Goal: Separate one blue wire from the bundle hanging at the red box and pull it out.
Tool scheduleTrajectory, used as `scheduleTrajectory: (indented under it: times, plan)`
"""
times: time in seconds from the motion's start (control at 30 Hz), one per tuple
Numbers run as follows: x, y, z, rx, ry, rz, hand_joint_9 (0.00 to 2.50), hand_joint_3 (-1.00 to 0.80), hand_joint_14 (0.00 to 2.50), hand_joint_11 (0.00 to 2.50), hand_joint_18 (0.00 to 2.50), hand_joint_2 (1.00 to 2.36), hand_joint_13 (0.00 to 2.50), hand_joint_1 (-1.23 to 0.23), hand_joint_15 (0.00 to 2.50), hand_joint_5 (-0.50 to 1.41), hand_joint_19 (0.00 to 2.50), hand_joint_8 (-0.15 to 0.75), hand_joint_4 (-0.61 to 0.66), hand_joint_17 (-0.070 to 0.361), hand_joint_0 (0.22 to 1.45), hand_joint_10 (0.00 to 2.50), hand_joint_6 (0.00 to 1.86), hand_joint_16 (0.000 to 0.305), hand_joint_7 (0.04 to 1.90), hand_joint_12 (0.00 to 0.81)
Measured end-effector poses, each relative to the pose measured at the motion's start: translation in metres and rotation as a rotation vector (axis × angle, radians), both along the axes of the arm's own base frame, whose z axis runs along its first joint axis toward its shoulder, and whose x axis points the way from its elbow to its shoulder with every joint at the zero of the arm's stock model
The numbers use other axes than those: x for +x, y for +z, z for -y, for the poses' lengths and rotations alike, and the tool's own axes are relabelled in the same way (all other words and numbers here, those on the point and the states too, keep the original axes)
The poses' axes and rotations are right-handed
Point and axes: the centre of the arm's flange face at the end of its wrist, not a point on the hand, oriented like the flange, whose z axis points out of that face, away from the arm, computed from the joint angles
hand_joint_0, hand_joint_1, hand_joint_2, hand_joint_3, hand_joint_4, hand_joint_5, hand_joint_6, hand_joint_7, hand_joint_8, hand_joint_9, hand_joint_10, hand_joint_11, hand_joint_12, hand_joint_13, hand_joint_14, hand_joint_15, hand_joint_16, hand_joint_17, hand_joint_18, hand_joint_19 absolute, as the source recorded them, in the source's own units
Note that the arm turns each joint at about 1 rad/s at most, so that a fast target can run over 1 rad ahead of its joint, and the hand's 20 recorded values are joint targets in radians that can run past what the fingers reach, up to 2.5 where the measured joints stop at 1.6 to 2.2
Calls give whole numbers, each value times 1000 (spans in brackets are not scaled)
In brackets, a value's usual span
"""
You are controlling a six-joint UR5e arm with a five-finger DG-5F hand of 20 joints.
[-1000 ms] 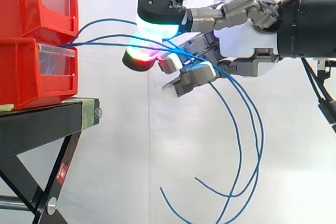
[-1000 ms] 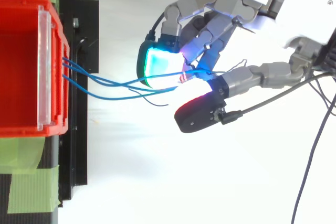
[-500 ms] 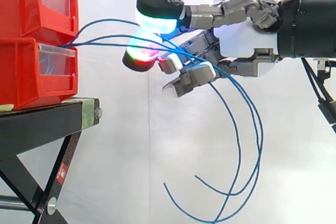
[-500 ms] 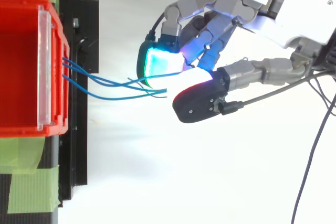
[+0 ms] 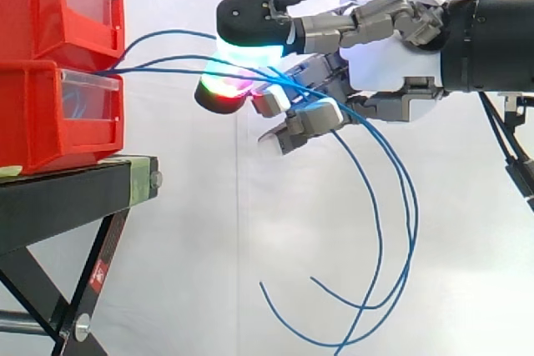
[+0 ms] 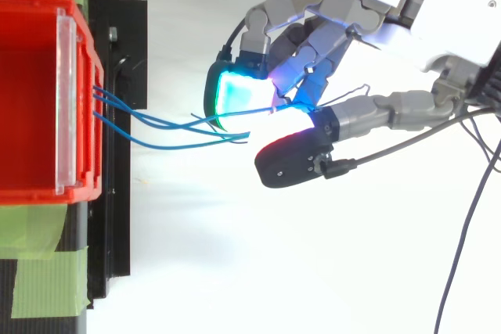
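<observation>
Wires are what the next move turns on. In the side view the blue wires [image 5: 183, 72] leave the front of the lower red bin [image 5: 50, 114], which sits on the black bench [image 5: 75, 198] at the left. They run almost level to the right, straight into the robot hand [image 5: 384, 64], which comes in from the right. Their long axis lies left to right, in line with a pull away from the bin. Beyond the hand they droop in long loops with their free ends hanging low. One strand arches higher than the others and meets the upper glowing pad [image 5: 250, 39]; the rest pass in front of the red-lit pad [image 5: 221, 93] below it. The two pads stand close together, so the robot hand looks narrowly closed, though I cannot tell whether it pinches the higher strand. In the top view the wires come out at the right wall of the red bin [image 6: 78, 76], fan slightly, and end under the robot hand [image 6: 415, 13]. There the green-lit fingertip [image 6: 231, 95] and the black-backed thumb [image 6: 293, 162] are curled in towards each other, and separation of a single strand looks unfinished.
</observation>
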Motion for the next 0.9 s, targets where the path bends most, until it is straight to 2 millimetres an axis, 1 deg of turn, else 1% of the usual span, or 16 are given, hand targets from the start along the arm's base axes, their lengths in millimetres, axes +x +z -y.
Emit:
scheduleTrajectory:
  times: [0.1, 0.13, 0.23, 0.53, 0.6, 0.73, 0.83, 0.9]
  plan:
    - [0, 0, 0, 0, 0, 0, 1074, -250, 20, 1311, 658, 1022, 1451, -847, 1423, -225, 535, 308, 156, 114, 679, 18, 866, 51, 1026, 300]
    - [0, 0, 0, 0, 0, 0, 1069, -248, 18, 1301, 656, 1023, 1439, -876, 1422, -226, 524, 304, 154, 114, 687, 18, 866, 50, 1035, 293]
    - [0, 0, 0, 0, 0, 0, 1014, -259, 18, 1289, 634, 1022, 1405, -936, 1411, -231, 499, 296, 147, 115, 709, 18, 866, 51, 1046, 305]
    - [0, 0, 0, 1, 0, 1, 913, -333, 20, 1273, 622, 1016, 1362, -966, 1366, -249, 483, 286, 153, 116, 735, 18, 867, 52, 1034, 310]
    - [0, 0, 0, 1, 0, 1, 917, -373, 21, 1278, 624, 1012, 1361, -947, 1368, -249, 487, 291, 159, 116, 711, 17, 868, 52, 1018, 313]
    - [0, 0, 0, 1, 1, 1, 954, -439, 17, 1259, 612, 1006, 1387, -815, 1383, -243, 535, 303, 172, 118, 620, 18, 861, 52, 1010, 312]
    - [0, 0, 0, 1, 2, 1, 968, -500, 16, 1255, 614, 1000, 1392, -755, 1392, -241, 551, 311, 180, 120, 584, 18, 856, 53, 1014, 314]
    - [0, 0, 0, 1, 2, 0, 972, -500, 16, 1248, 614, 1000, 1394, -735, 1388, -241, 558, 315, 187, 121, 567, 18, 852, 54, 1012, 322]
